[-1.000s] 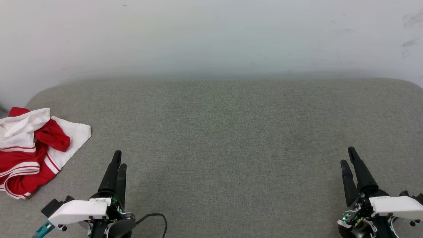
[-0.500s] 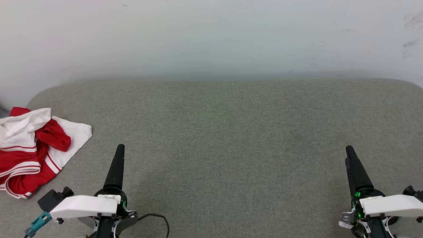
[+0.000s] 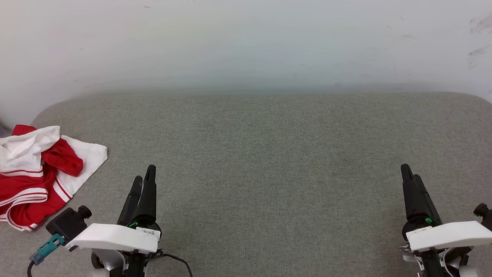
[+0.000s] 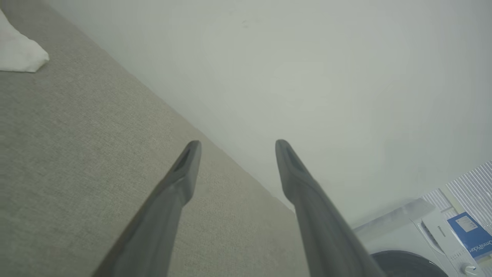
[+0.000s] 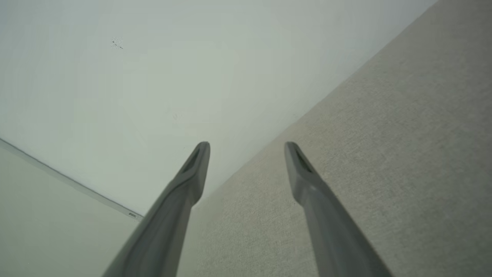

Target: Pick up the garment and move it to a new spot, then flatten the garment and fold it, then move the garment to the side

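A pale, faintly scuffed wall rises behind a wide table covered in grey woven cloth with rounded far corners. The garment lies crumpled at the table's far left edge, red cloth bunched with white panels and red-and-white striped bands, one white corner spread flat toward the middle of the table. In the left wrist view that white corner shows at the upper left, well apart from the fingertips.

The left fingers rise from the lower left of the head view, just to the right of the garment's near part and not touching it; bare grey cloth lies between them. The right fingers stand at the lower right, the whole width of the table away from the garment. Both pairs are spread wide in the wrist views, with nothing between them, hanging over bare cloth and pointing toward the wall.
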